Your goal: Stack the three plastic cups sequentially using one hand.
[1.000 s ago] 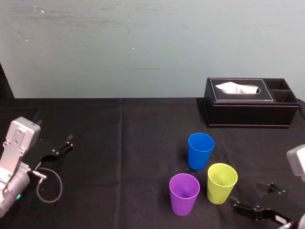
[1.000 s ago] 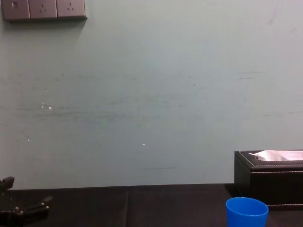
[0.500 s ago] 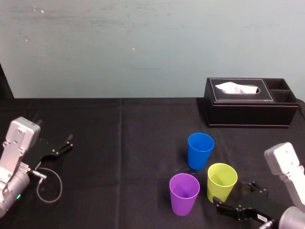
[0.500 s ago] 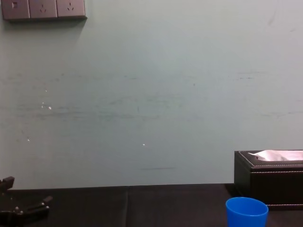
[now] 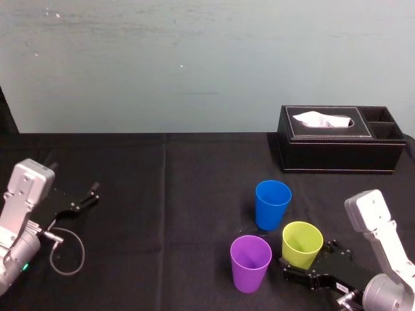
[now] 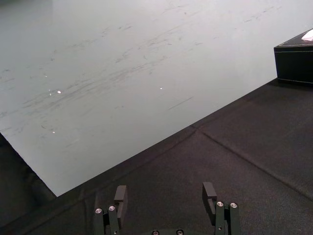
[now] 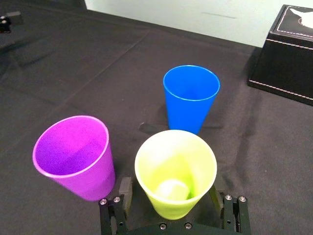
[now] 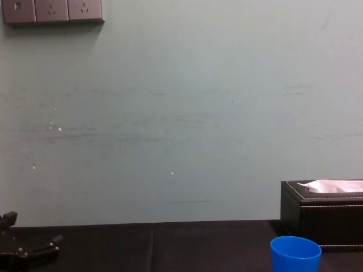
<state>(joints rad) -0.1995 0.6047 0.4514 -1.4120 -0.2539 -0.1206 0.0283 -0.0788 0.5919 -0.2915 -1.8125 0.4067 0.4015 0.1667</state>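
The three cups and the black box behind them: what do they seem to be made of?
The blue cup, yellow-green cup and purple cup: likely thin plastic, smooth with a soft sheen; the yellow-green wall glows translucent between the fingers of the open right gripper. The black box: probably faux leather, matte, with pale stitching along its edges; real leather cannot be ruled out.

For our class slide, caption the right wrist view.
Open right gripper straddles yellow-green cup, beside purple cup and blue cup.
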